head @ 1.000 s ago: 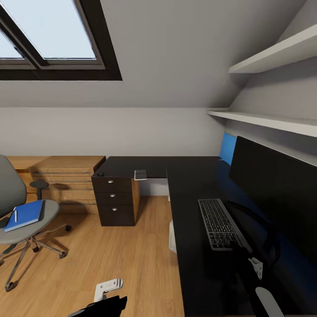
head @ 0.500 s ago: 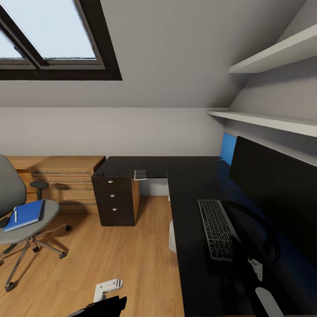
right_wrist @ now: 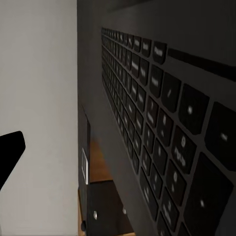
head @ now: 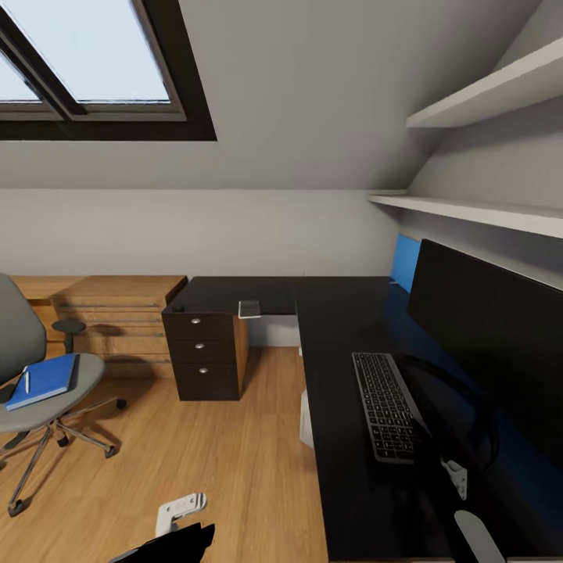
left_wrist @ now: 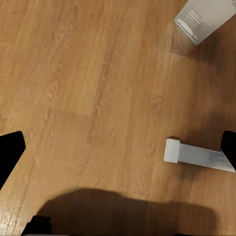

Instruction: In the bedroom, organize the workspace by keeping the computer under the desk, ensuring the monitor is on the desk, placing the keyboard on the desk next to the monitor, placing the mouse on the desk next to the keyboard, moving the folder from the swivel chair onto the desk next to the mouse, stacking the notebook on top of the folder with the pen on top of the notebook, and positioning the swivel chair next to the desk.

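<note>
The black-topped desk (head: 344,328) runs along the right wall. On it stand the monitor (head: 493,344) and, beside it, the keyboard (head: 385,405). My right gripper (head: 453,473) hovers at the keyboard's near end, and one dark finger (right_wrist: 10,152) sits wide of the keys (right_wrist: 162,123). The swivel chair (head: 23,367) stands apart at the left with the blue folder (head: 43,381) on its seat. The white pen (head: 27,381) lies on the folder, and a dark grey notebook edge (head: 73,372) shows along its side. The computer (head: 306,418) stands under the desk. My left gripper (left_wrist: 118,147) is open over the floor. I cannot make out the mouse.
A black drawer unit (head: 205,356) carries the desk's far wing, where a small grey flat item (head: 249,310) lies. A wooden dresser (head: 117,320) stands behind the chair. Two shelves (head: 469,211) hang above the monitor. Wood floor (head: 219,453) lies between chair and desk.
My left arm has drifted a little to the left at the lower edge of the head view. The keyboard has shifted and turned a little; the chair and folder have stayed put.
</note>
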Tool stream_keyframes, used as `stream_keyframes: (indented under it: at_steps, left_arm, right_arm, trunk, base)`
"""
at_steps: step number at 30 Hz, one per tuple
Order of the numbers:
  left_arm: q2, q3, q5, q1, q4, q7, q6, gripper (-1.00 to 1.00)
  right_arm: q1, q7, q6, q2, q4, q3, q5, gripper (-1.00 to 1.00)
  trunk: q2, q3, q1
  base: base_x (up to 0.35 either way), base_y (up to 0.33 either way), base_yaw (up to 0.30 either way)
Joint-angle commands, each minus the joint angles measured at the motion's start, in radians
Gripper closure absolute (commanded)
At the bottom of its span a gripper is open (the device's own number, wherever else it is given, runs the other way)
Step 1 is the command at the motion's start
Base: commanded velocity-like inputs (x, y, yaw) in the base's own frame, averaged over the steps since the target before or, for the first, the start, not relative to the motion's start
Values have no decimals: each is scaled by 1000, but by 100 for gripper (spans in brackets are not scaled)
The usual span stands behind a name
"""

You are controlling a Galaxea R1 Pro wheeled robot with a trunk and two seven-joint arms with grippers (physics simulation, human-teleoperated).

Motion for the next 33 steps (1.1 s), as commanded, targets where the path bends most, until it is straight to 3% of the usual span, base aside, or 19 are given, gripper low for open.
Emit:
stream_keyframes:
  at_steps: [1, 24, 33]
  left_arm:
    - [-1, 3, 11, 0, -1, 9, 2, -100]
    - [0, 10, 10, 0, -1, 6, 2, -100]
    - [1, 10, 10, 0, -2, 3, -1, -100]
  right_arm:
    - [0, 3, 5, 0, 0, -2, -10, -100]
    - [0, 3, 5, 0, 0, -2, -8, -100]
    - [0, 3, 5, 0, 0, -1, -8, -100]
  trunk:
    - [-8, -4, 4]
    - [-169, -76, 92]
    - [-169, -76, 92]
  base:
    - [0, 0, 0]
    - [0, 0, 0]
    - [0, 0, 0]
